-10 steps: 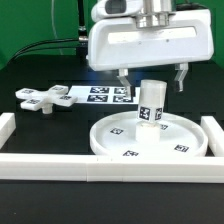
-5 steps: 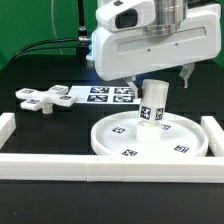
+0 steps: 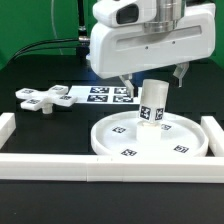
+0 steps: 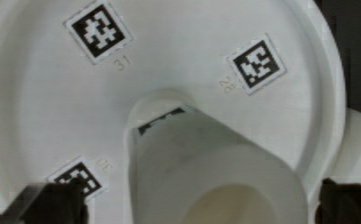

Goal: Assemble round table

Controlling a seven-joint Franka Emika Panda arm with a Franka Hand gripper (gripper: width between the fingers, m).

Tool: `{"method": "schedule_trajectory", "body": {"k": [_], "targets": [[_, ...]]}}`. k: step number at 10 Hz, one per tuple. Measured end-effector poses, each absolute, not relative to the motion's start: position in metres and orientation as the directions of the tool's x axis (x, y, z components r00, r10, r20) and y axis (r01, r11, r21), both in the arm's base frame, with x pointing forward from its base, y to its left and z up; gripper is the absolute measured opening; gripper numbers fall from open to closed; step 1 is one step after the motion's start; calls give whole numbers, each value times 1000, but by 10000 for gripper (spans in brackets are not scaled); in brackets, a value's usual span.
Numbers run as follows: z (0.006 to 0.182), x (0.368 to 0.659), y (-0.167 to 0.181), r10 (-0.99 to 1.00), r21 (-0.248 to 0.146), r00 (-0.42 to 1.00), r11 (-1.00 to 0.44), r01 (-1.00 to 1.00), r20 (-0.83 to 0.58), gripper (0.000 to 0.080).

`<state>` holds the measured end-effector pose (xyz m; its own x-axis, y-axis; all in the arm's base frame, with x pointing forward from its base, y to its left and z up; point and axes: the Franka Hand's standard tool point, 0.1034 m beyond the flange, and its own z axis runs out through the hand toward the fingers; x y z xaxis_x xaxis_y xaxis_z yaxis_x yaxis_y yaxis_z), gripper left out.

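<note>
Exterior view. The round disc (image 3: 155, 150) is found lying flat on the black tabletop (image 3: 50, 125), rim upward, toward the exterior view's right. The short post (image 3: 152, 105) is seen leaning to the right at the disc's middle, its lower end on the disc's raised hub. Whether it is seated in a socket cannot be told. The hand (image 3: 152, 84) is positioned over the post's top end. Its two fingers are spread wide, one on each side of the post, and a clear gap is observed between each fingertip and the post; nothing is held. The cross-shaped piece (image 3: 42, 98) is noted lying flat on the tabletop at the exterior view's left, well apart from the disc. The marker board (image 3: 105, 94) lies between that piece and the hand, behind the disc. White border rails (image 3: 60, 166) are seen in front of the disc and at both sides.

Wrist view. The disc (image 4: 35, 100) is seen from above, with three square tags visible on its floor. The post (image 4: 212, 150) is seen end-on, rising toward the camera, with a round hollow in its top. The fingers cannot be clearly made out here.
</note>
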<state>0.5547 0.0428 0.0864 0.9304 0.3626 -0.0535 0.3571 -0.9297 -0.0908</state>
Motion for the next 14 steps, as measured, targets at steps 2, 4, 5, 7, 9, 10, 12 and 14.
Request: {"method": "schedule_trajectory", "body": {"k": [2, 4, 5, 7, 9, 10, 12, 14], "targets": [[85, 555, 40, 365, -92, 929, -929, 359, -55, 639], [84, 555, 38, 367, -92, 929, -928, 361, -55, 448], [84, 555, 38, 367, -92, 929, -928, 361, -55, 412], [84, 555, 38, 360, -92, 931, -931, 354, -55, 412], [84, 555, 38, 340, -92, 939, -938, 335, -55, 412], [84, 557, 38, 216, -96, 976, -972, 213, -29, 412], [84, 556, 37, -13, -89, 1000, -996, -12, 7, 412], [83, 555, 35, -249, -101, 969, -964, -248, -1, 412]]}}
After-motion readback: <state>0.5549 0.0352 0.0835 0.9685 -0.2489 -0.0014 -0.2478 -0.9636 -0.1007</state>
